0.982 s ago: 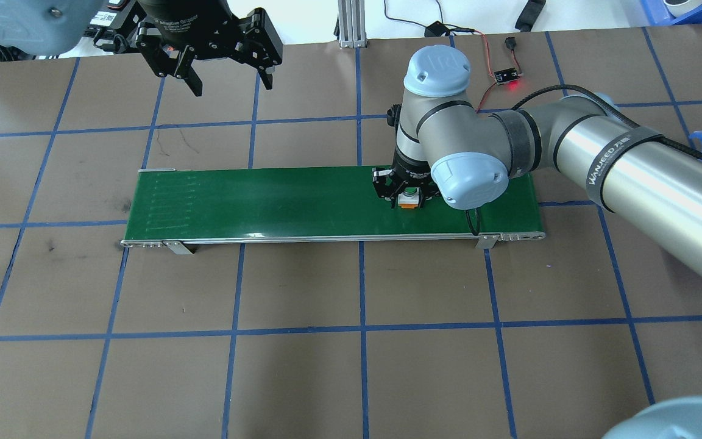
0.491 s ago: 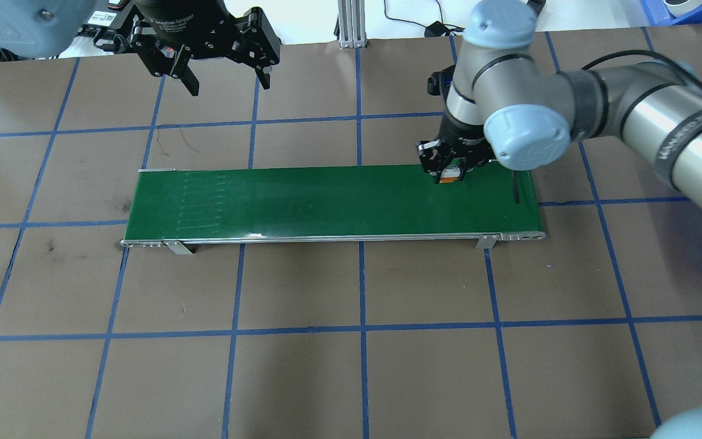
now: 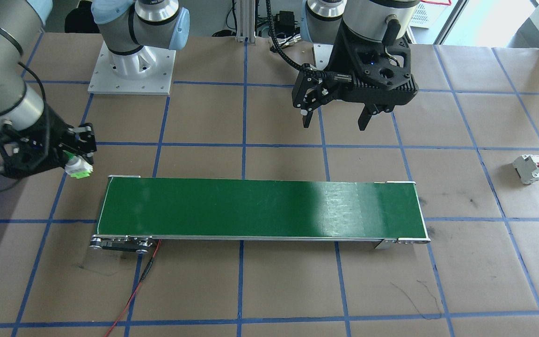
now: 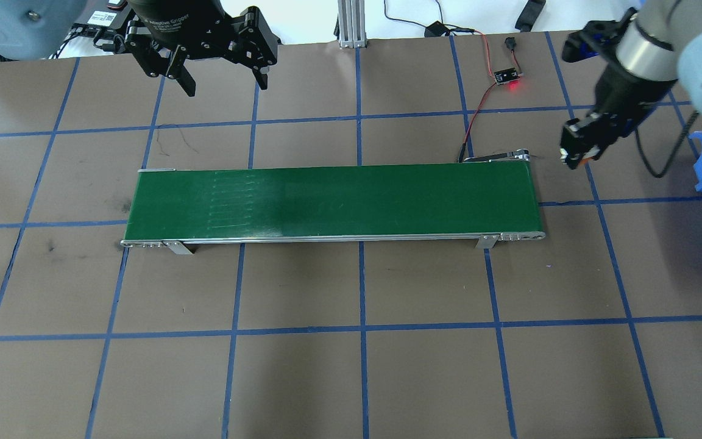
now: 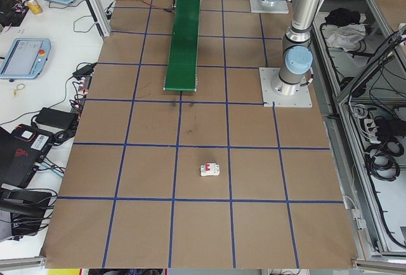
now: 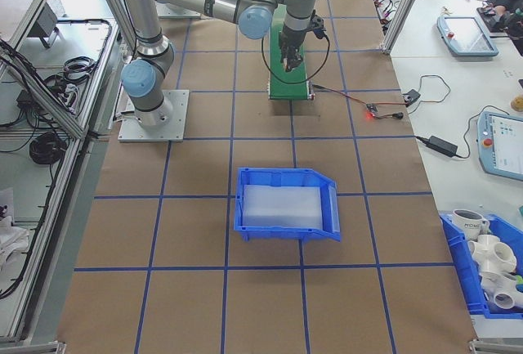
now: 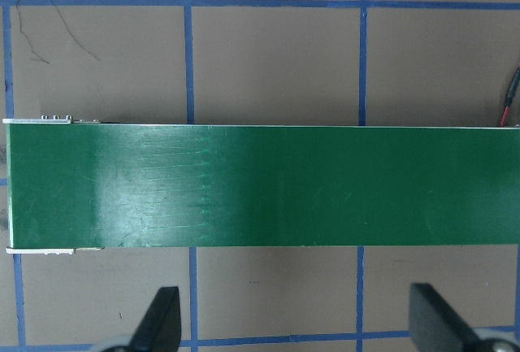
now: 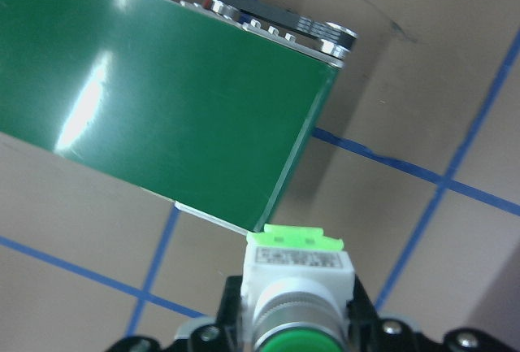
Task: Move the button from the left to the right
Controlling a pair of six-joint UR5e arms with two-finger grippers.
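Gripping the button [image 3: 78, 168], right jaws hang beyond the belt [image 3: 260, 208]; left jaws gape empty.

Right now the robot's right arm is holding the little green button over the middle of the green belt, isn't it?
Not quite. The right gripper does hold the button, but it is past the end of the green belt, over the brown table, not over the belt's middle. The exterior front-facing view shows this.
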